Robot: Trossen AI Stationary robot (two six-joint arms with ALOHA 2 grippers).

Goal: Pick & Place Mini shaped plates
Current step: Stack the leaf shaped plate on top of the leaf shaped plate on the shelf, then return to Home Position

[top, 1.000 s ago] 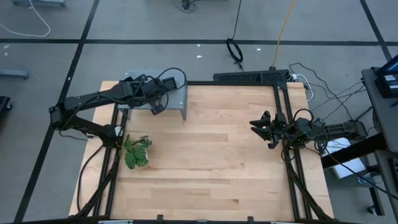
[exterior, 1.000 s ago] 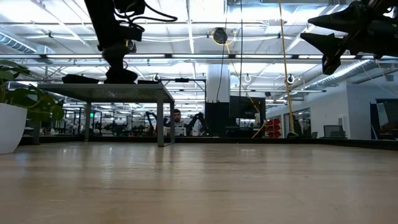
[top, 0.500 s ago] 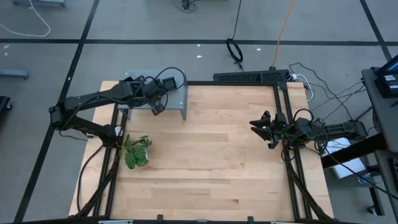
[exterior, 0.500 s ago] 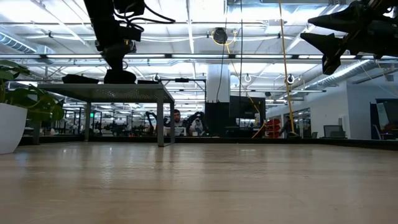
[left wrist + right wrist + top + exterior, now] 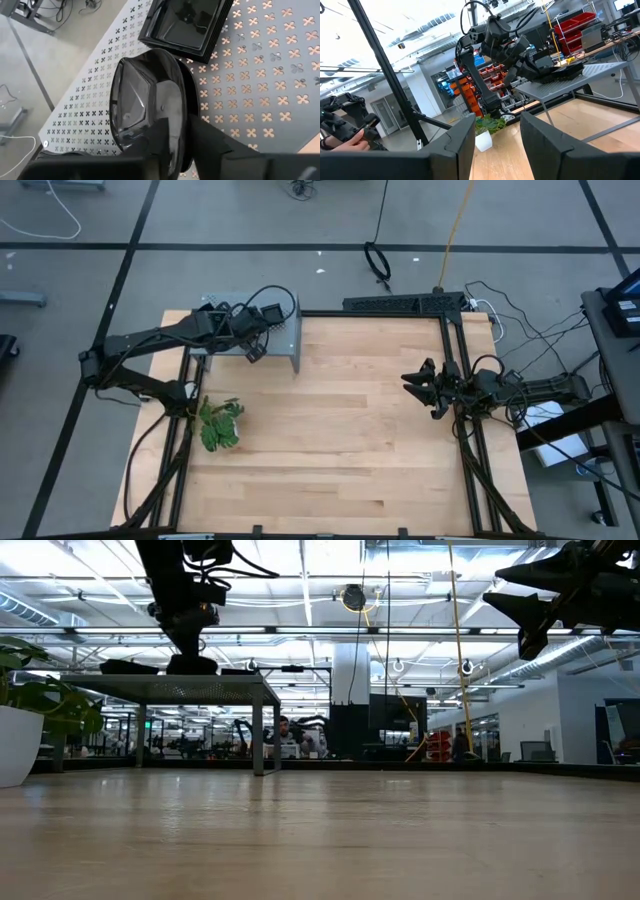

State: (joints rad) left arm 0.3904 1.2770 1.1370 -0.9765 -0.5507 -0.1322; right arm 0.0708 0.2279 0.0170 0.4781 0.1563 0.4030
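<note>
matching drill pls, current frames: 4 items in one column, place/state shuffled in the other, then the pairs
Items:
1. left tool
2. right tool
3. green plant
4. square black plate

Places/states:
A. on the wooden table near its left edge
B. above the perforated grey shelf, over a stack of black plates
C. lying flat on the shelf, beyond the stack
D. open, raised over the table's right side, holding nothing

Pairs: 1-B, 2-D, 3-A, 4-C
</note>
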